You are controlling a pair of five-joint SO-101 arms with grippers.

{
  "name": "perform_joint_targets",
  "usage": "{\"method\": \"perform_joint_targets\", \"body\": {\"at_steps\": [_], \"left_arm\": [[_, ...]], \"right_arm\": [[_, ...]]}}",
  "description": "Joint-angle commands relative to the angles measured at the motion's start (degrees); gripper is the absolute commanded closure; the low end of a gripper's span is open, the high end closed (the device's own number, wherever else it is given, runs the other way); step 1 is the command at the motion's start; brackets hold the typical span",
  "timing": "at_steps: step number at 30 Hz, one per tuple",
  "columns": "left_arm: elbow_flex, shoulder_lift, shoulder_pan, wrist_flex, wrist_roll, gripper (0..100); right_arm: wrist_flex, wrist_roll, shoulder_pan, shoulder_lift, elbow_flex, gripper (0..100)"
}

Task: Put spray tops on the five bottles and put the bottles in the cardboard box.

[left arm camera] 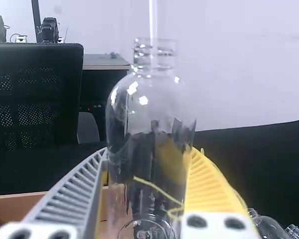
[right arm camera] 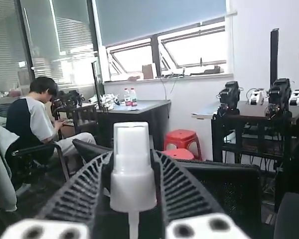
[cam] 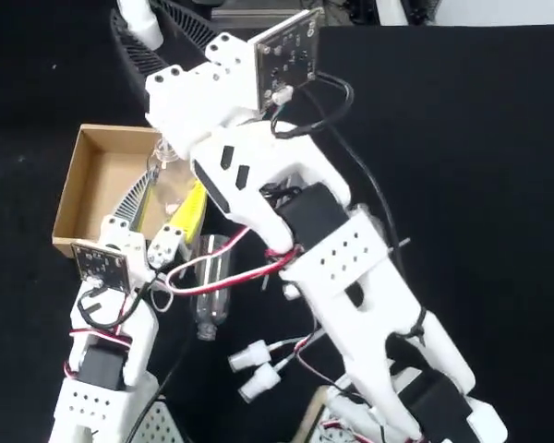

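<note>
- The table (cam: 480, 138) is black and fills most of the high view.
- A cardboard box (cam: 74, 185) sits on it at the left, open side up.
- A clear bottle (cam: 210, 309) lies on its side near the middle.
- Two white spray tops (cam: 249, 354) lie just below it, close together.

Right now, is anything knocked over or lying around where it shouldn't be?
Yes. One bottle lies on its side on the table, near the cardboard box, and it has no top on. Two spray tops lie loose close by. Nothing looks spilled or broken.
</note>
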Motion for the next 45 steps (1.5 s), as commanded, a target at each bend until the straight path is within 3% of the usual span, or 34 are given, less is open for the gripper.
{"method": "perform_joint_targets", "body": {"at_steps": [1, 7, 14, 21, 31, 35, 38, 41, 45], "left_arm": [[0.92, -0.62, 0.75, -0.97, 0.18, 97], [0.92, -0.62, 0.22, -0.97, 0.18, 97], [1.19, -0.62, 0.57, -0.97, 0.18, 97], [1.45, -0.62, 0.66, -0.97, 0.26, 97], [1.45, -0.62, 0.22, -0.97, 0.44, 97], [1.45, -0.62, -0.04, -0.97, 0.18, 97], [1.45, -0.62, -5.32, -1.05, 0.18, 97], [1.01, -0.62, -15.87, -0.97, 0.18, 97], [1.27, -0.62, -30.81, -0.97, 0.18, 97]], "right_arm": [[-0.97, 0.18, -0.70, -1.01, 0.40, 98.8], [9.32, 0.18, -1.85, -7.43, 5.58, 98.7], [10.90, 1.85, -2.20, -12.88, 13.93, 98.4], [15.91, 5.80, -7.03, -18.33, 18.15, 82.2], [17.05, 5.80, -7.21, -22.73, 16.13, 88.0], [25.76, 5.89, -6.33, -26.68, 9.80, 89.4], [37.54, 5.80, -2.46, -27.82, 3.91, 89.3], [48.44, 5.80, 2.90, -28.09, 1.54, 89.3], [55.30, 5.80, 8.79, -28.26, 3.47, 89.4]]}}
